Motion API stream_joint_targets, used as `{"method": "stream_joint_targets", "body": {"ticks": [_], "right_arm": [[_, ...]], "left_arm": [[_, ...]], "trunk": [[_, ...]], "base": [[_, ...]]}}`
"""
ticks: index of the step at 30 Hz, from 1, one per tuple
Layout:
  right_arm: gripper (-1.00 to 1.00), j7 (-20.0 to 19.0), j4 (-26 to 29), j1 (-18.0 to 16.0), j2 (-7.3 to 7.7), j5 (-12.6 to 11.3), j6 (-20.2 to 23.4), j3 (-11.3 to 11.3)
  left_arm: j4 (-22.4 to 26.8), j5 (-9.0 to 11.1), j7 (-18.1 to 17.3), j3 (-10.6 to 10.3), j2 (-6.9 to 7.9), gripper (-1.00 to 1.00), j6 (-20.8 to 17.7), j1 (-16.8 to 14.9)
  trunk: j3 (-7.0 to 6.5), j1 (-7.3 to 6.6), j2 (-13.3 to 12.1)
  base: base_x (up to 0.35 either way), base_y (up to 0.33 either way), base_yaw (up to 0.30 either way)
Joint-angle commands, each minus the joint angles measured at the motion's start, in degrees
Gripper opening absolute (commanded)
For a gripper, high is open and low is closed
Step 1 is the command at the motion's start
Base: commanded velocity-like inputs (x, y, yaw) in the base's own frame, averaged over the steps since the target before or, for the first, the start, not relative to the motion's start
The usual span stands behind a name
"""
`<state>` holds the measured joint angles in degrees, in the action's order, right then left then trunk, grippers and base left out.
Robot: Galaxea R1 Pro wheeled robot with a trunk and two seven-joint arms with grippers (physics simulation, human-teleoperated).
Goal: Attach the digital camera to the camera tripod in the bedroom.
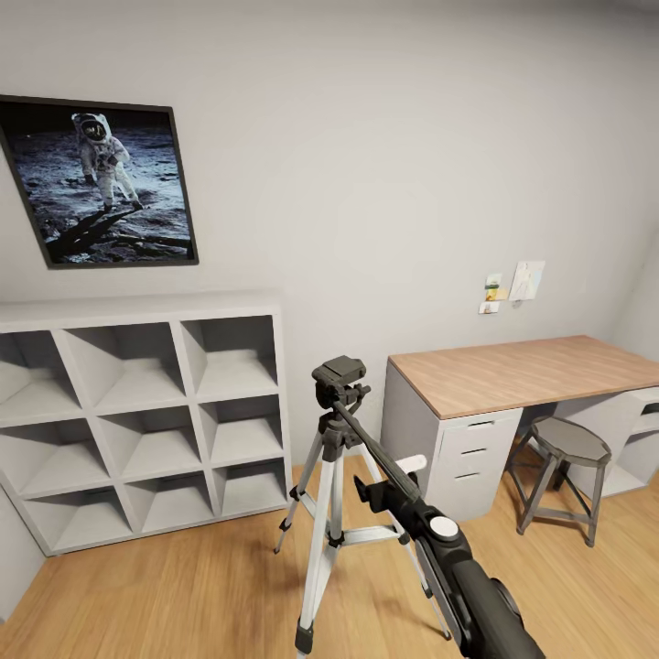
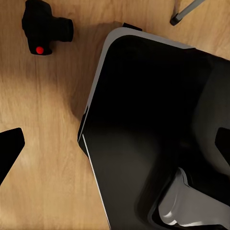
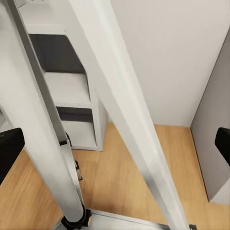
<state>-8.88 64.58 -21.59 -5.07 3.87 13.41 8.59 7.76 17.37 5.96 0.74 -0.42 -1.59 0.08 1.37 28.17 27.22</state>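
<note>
No readable writing: digital camera (image 2: 45,29) on floor, camera tripod (image 1: 334,476) standing.

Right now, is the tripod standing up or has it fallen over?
Standing up. The camera tripod has its silver legs spread on the wood floor, with its head on top.

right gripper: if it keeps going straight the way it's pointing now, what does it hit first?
Most likely the camera tripod: its silver legs cross right in front of the right gripper, between the open fingertips. The white shelf unit and wall lie beyond. Depth is unclear.
</note>
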Motion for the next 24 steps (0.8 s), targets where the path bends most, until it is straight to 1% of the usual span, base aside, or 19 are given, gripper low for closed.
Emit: {"method": "stream_joint_targets", "body": {"ticks": [1, 5, 7, 10, 11, 12, 13, 16, 17, 19, 20, 24], "right_arm": [[1.0, -0.26, -0.1, -0.05, -0.04, 0.44, 0.09, -0.07], [1.0, -0.24, -1.17, -0.13, -0.09, 0.57, -0.75, -0.06], [1.0, -0.1, -2.38, -0.61, -0.14, 1.09, -1.59, -0.06], [1.0, 0.48, -4.99, -2.36, -0.24, 1.87, -3.38, -0.12], [1.0, 1.28, -7.0, -3.78, -0.43, 2.12, -4.57, -0.13], [1.0, 1.64, -7.65, -4.24, -0.59, 2.19, -4.93, -0.14], [1.0, 2.99, -8.96, -5.09, -1.1, 2.34, -5.58, -0.12], [1.0, 6.11, -10.56, -6.05, -1.9, 2.57, -6.36, -0.09], [1.0, 8.9, -11.36, -6.49, -2.3, 2.73, -7.24, -0.01], [1.0, 9.49, -11.53, -6.57, -2.37, 2.73, -8.02, 0.02], [1.0, 10.12, -11.72, -6.65, -2.44, 2.84, -9.17, 0.08], [1.0, 10.4, -11.81, -6.69, -2.47, 3.62, -9.7, 0.1]], "left_arm": [[0.15, 0.29, 0.2, 0.05, -0.02, 1.0, -0.17, 0.01], [0.15, 0.3, 0.2, 0.05, -0.02, 1.0, -0.17, 0.01], [0.15, 0.3, 0.2, 0.05, -0.02, 1.0, -0.17, 0.01], [0.15, 0.3, 0.2, 0.05, -0.02, 1.0, -0.17, 0.01], [0.15, 0.3, 0.2, 0.05, -0.02, 1.0, -0.17, 0.01], [0.15, 0.3, 0.2, 0.05, -0.02, 1.0, -0.17, 0.01], [0.15, 0.3, 0.2, 0.05, -0.02, 1.0, -0.17, 0.01], [0.15, 0.28, 0.2, 0.05, -0.02, 1.0, -0.17, 0.01], [0.15, 0.26, 0.2, 0.05, -0.02, 1.0, -0.17, 0.01], [0.15, 0.27, 0.2, 0.05, -0.02, 1.0, -0.17, 0.01], [0.15, 0.26, 0.2, 0.05, -0.02, 1.0, -0.17, 0.01], [0.15, 0.28, 0.2, 0.05, -0.02, 1.0, -0.17, 0.01]], "trunk": [[0.12, 0.03, 0.11], [0.12, 0.03, 0.11], [0.12, 0.03, 0.11], [0.12, 0.03, 0.11], [0.12, 0.03, 0.11], [0.12, 0.03, 0.11], [0.12, 0.03, 0.11], [0.12, 0.03, 0.11], [0.12, 0.03, 0.11], [0.12, 0.03, 0.11], [0.12, 0.03, 0.11], [0.12, 0.03, 0.11]], "base": [[0.0, 0.0, 0.0], [0.0, 0.0, 0.0], [0.0, 0.0, 0.0], [0.0, 0.0, 0.0], [0.0, 0.0, 0.0], [0.0, 0.0, 0.0], [0.0, 0.0, 0.0], [0.0, 0.0, 0.0], [0.0, 0.0, 0.0], [0.0, 0.0, 0.0], [0.0, 0.0, 0.0], [0.0, 0.0, 0.0]]}}
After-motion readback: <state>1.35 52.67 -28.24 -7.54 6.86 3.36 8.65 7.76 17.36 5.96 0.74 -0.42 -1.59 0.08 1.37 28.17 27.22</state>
